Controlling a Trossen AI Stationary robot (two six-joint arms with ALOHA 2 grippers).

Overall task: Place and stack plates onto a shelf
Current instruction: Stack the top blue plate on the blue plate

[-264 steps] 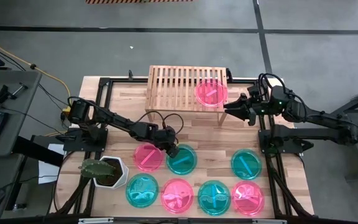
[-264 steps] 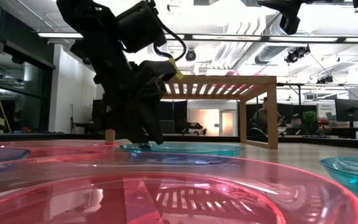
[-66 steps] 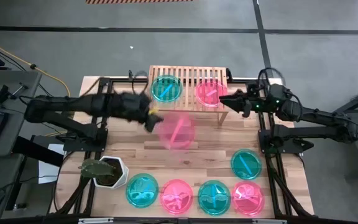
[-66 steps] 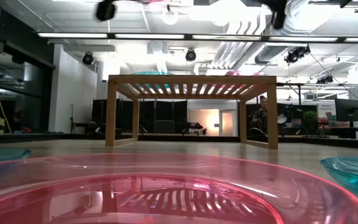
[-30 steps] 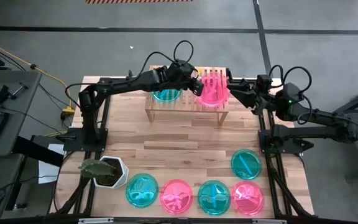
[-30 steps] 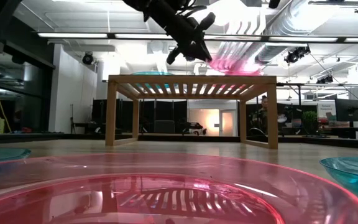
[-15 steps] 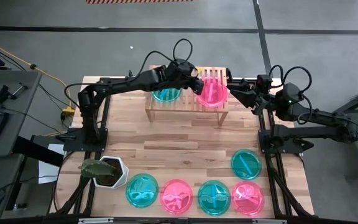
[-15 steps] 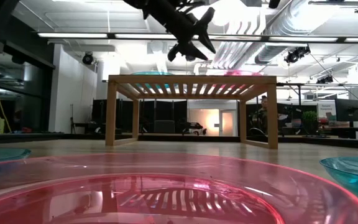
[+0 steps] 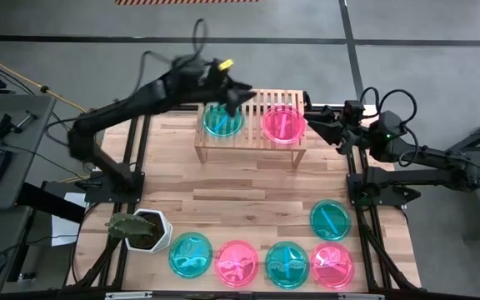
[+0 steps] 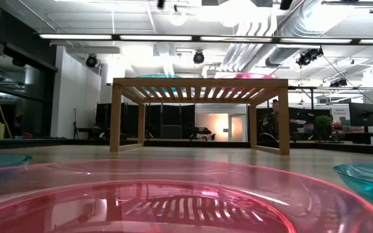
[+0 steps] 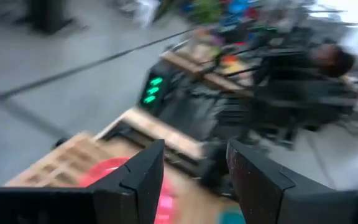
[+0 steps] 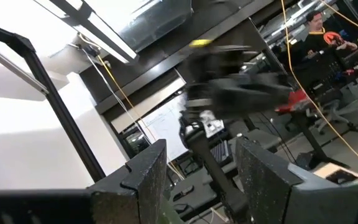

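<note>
On shelf (image 9: 252,137), pink plate (image 9: 283,124) now released; left gripper (image 9: 238,93) open, lifted away.

The middle of the table (image 9: 248,187) is left bare; the shelf (image 9: 251,125) is filled by three plates.

No lettering, label, brand, number or sign can be read anywhere in these views; the signboard (image 10: 339,110) at three o'clock in the room behind the table is too small to make out.
</note>
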